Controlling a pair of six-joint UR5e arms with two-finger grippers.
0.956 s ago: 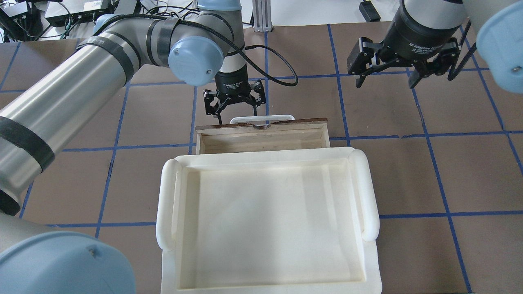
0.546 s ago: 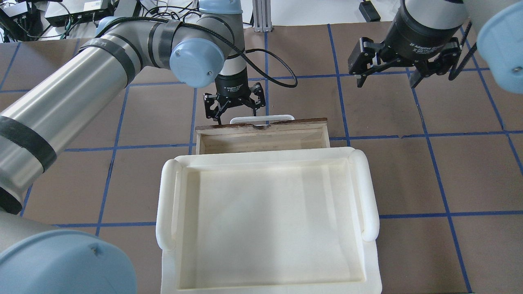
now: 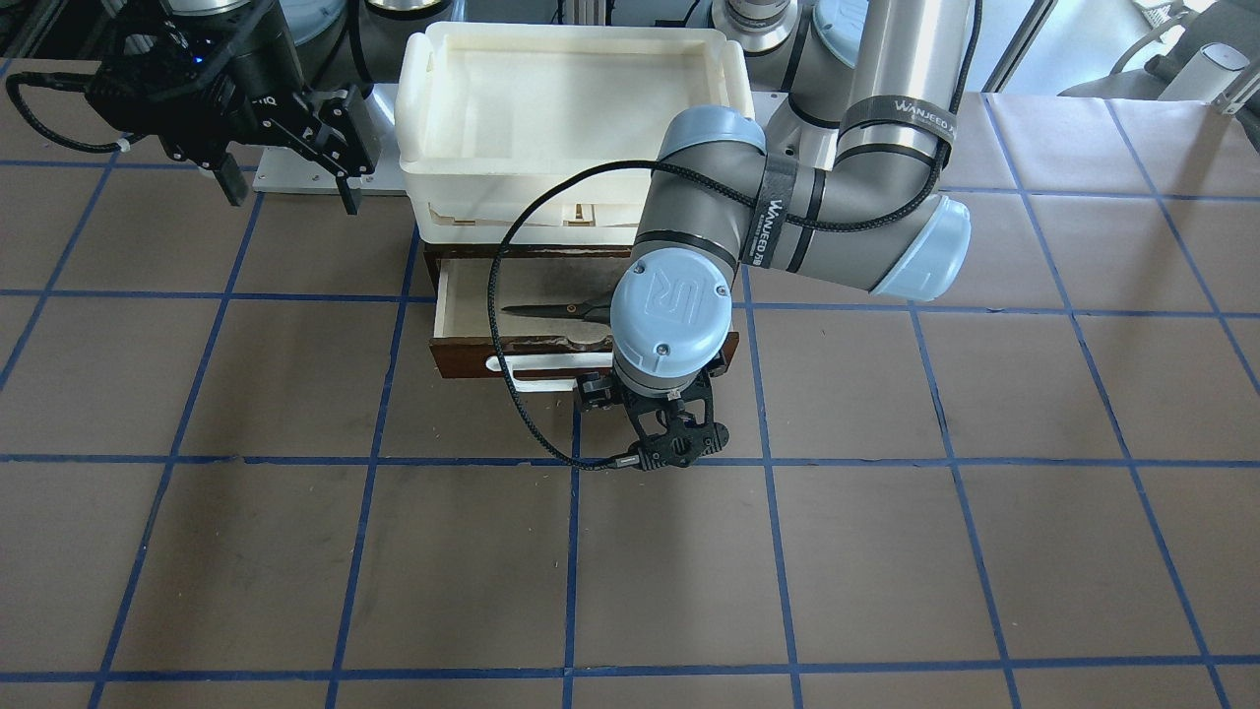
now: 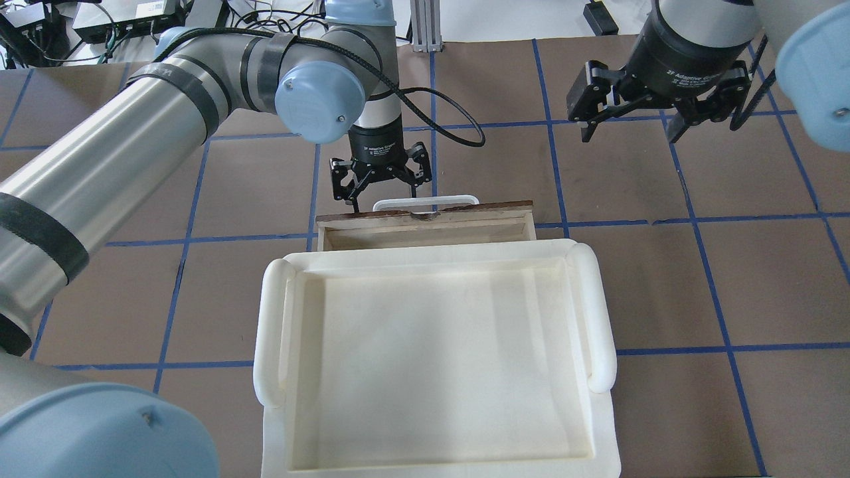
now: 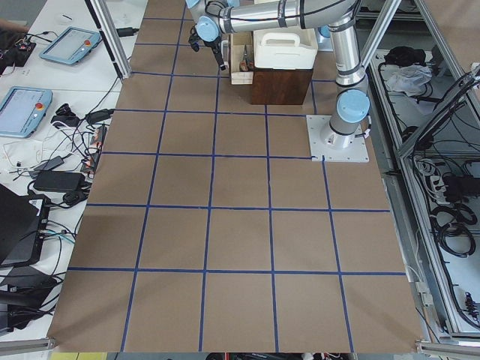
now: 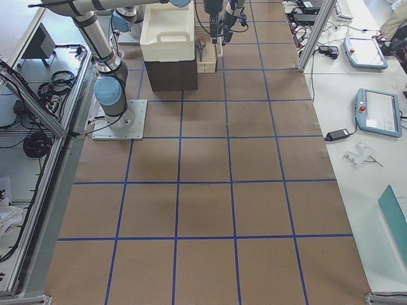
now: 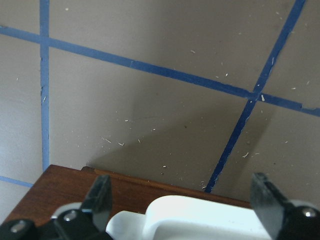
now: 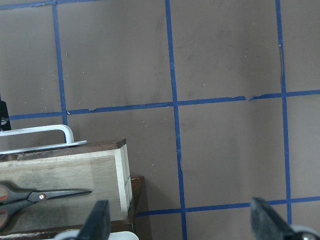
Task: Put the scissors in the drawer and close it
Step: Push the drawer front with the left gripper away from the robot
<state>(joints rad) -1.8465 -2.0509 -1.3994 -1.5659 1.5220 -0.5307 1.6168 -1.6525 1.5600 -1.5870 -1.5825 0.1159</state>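
The table (image 4: pixel 664 285) lies under the drawer (image 3: pixel 458 356) on all sides, brown and crossed by blue tape lines. The left arm (image 4: pixel 133 133) reaches over the table past the drawer's left end and bends down in front of the drawer. The tray (image 4: pixel 269 332), cream plastic, sits on top of the brown box that houses the drawer, and covers the drawer's back part. The drawer stands partly pulled out from under the tray, with a strip of its pale floor showing. The right gripper (image 4: pixel 629 133) hangs above the table, well apart from the drawer, out beyond its right end, fingers spread wide and holding nothing. The left gripper (image 4: pixel 384 189) is just in front of the drawer's dark front, released, its fingers spread to either side of the left part of the handle (image 4: pixel 451 198), gripping nothing. The scissors (image 3: pixel 556 310) lie flat on the drawer's floor, along its width, blades toward its right end, their loops hidden under the left arm's wrist in the front view.
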